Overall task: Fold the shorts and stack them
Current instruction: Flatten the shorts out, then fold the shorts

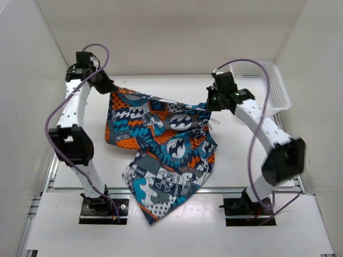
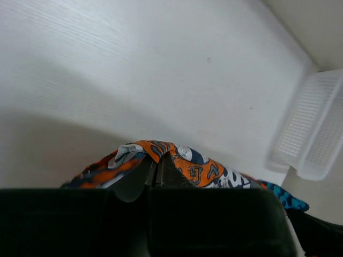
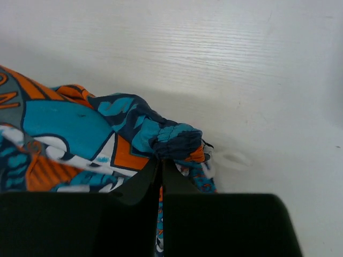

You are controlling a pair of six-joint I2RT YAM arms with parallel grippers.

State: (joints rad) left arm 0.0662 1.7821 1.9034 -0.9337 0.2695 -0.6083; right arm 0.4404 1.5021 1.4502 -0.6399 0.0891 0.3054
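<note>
Shorts (image 1: 161, 144): one pair, comic print, draped over the middle of the surface (image 1: 231, 160), loose end trailing past its near edge. Left end effector (image 1: 109, 87): pressed together, pinching the fabric's far-left corner. Right end effector (image 1: 213, 103): pressed together, pinching the far-right corner. Held edge runs left to right between them; the body lies nearward of both. Neither arm nearer; any fold likely draws that edge toward the near edge.

Right tool (image 2: 157, 170) pinches the shorts (image 2: 187, 160) near basket (image 2: 316, 128).
</note>
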